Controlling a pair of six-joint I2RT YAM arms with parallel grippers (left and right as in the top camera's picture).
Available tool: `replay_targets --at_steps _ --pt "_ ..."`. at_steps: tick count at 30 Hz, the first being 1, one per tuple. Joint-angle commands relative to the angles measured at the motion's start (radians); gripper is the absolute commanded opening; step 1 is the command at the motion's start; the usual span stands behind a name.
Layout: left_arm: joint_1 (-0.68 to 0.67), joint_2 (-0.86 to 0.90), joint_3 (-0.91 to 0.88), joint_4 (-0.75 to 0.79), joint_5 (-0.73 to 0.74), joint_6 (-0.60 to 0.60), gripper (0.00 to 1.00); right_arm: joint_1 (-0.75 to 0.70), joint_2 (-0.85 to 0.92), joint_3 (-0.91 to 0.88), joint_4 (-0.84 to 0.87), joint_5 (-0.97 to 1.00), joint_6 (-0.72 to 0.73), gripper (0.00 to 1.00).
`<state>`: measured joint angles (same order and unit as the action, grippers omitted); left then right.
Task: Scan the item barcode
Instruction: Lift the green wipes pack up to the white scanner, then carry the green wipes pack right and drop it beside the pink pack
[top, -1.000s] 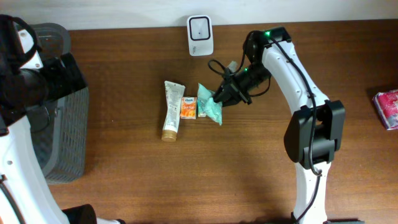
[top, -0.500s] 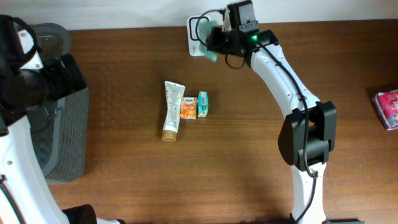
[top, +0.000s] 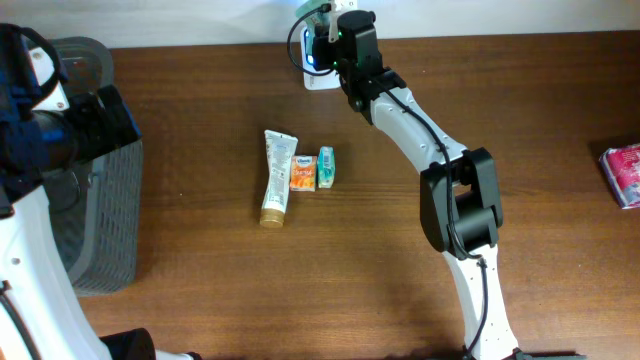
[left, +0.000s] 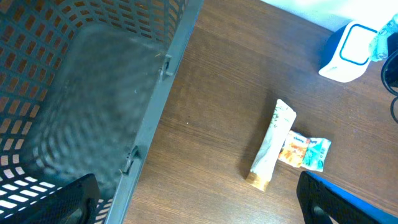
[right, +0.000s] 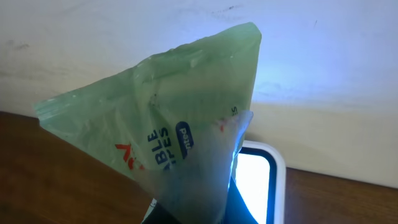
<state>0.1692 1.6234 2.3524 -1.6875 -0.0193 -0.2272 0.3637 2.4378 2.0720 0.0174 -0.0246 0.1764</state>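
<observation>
A dark brown wood-grain surface (top: 300, 290) fills most of the overhead view, its grain running from 9 to 3 o'clock. Along its far edge at 12 o'clock stands a plain white wall (top: 520, 15), faintly scuffed in the right wrist view and washed there with cool bluish light. At 9 o'clock a grey plastic lattice basket (top: 100, 230) rests on the surface.

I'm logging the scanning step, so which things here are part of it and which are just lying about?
In use: green wipes packet, white scanner.
Lying about: tube, orange sachet, teal packet, pink packet, grey basket.
</observation>
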Motion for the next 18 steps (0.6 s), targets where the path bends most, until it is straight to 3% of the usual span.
replay_targets --at_steps 1,3,5,11,16,18 --pt "0.004 -0.004 0.002 0.000 -0.004 0.013 0.99 -0.032 -0.019 0.016 0.003 0.045 -0.004 0.04" --pt "0.004 -0.004 0.002 0.000 -0.004 0.013 0.99 -0.098 -0.098 0.016 -0.061 0.067 0.091 0.04" --pt "0.004 -0.004 0.002 0.000 -0.004 0.013 0.99 -0.190 -0.178 0.016 -0.180 0.068 0.099 0.04" --pt "0.004 -0.004 0.002 0.000 -0.004 0.013 0.99 -0.652 -0.247 0.014 -0.790 0.167 0.255 0.04" --pt "0.004 -0.004 0.002 0.000 -0.004 0.013 0.99 -0.908 -0.219 -0.004 -0.896 0.179 0.610 0.05" --pt "0.004 -0.004 0.002 0.000 -0.004 0.013 0.99 -0.936 -0.212 -0.006 -0.886 0.180 0.629 0.08"
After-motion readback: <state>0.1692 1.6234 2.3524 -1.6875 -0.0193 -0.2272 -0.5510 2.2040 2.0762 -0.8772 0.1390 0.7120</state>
